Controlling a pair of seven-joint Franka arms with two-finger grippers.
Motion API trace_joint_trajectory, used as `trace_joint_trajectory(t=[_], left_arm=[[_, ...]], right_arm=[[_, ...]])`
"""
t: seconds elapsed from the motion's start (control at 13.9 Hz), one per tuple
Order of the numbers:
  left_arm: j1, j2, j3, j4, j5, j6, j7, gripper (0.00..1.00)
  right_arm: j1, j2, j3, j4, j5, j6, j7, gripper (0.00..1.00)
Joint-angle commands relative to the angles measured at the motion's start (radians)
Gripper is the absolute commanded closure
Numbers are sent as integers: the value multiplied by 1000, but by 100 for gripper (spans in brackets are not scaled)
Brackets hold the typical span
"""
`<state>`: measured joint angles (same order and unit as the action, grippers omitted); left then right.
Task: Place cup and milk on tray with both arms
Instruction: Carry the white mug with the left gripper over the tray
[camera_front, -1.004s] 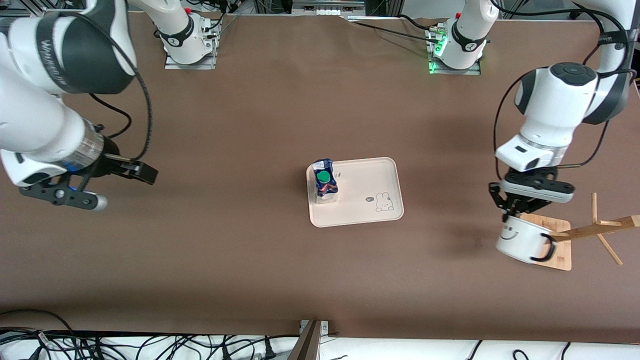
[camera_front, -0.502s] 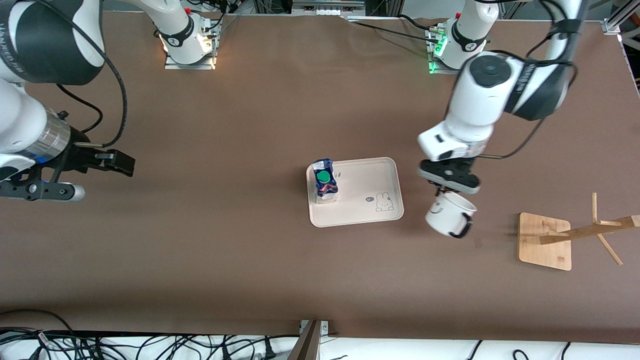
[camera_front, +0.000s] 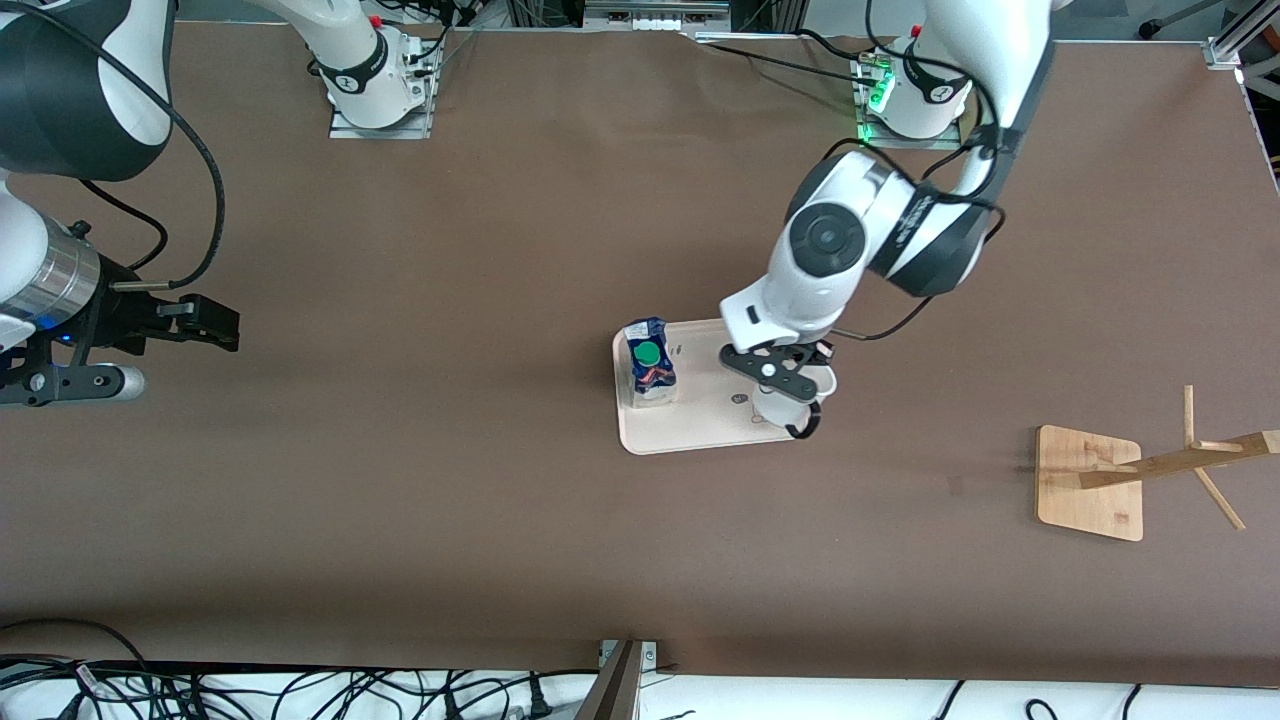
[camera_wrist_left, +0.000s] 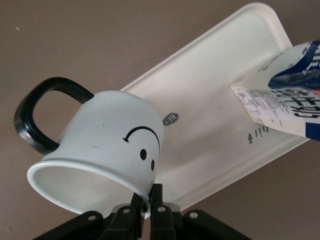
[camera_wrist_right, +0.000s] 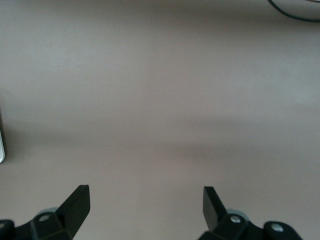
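The cream tray (camera_front: 700, 430) lies mid-table. The blue and white milk (camera_front: 648, 362) with its green cap stands on the tray's end toward the right arm. My left gripper (camera_front: 775, 372) hangs over the tray's other end, shut on the rim of the white smiley cup (camera_front: 812, 384). The cup is tilted, with its black handle toward the front camera. In the left wrist view the fingers (camera_wrist_left: 159, 200) pinch the wall of the cup (camera_wrist_left: 110, 135) above the tray (camera_wrist_left: 210, 90), beside the milk (camera_wrist_left: 285, 100). My right gripper (camera_front: 65, 383) (camera_wrist_right: 146, 197) waits open and empty over bare table at the right arm's end.
A wooden rack with a flat base (camera_front: 1090, 483) and slanted pegs stands toward the left arm's end of the table. Cables lie along the table edge nearest the front camera. Brown tabletop surrounds the tray.
My left arm has carried the cup from beside the wooden rack to over the tray. The right arm has drawn back toward its own end of the table.
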<state>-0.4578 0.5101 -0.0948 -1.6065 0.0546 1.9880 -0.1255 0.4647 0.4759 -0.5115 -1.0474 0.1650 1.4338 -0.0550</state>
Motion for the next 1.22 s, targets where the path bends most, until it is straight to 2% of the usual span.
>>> trace_joint_trajectory(t=[0.0,0.29,0.65,0.72,0.86,1.0,1.08,1.15], left_arm=[[-51,134,20,137,-93,-150,6,100],[-100,215,38,233,-117,-248,7,100],[-104,220,66,235,-119,-252,7,100],[-104,220,76,235,-121,-252,7,100],[-105,223,81,237,-118,-247,6,100],[-111,238,82,243,-113,-218,6,100],[-119,249,96,250,-113,-215,6,100],[-125,254,104,252,-111,-216,7,100]], right_arm=[[-6,-13,1,-2,-1,-1,-17,0],[-11,-13,1,-3,-1,-3,-17,0],[-96,-20,34,-9,4,5,-20,0],[-130,-39,83,-19,2,7,-20,0],[-266,-97,256,-81,-10,37,-6,0],[-381,-164,371,-170,-24,95,-6,0],[-396,-187,414,-196,-89,102,-6,0],[-402,-206,476,-219,-199,105,-6,0]])
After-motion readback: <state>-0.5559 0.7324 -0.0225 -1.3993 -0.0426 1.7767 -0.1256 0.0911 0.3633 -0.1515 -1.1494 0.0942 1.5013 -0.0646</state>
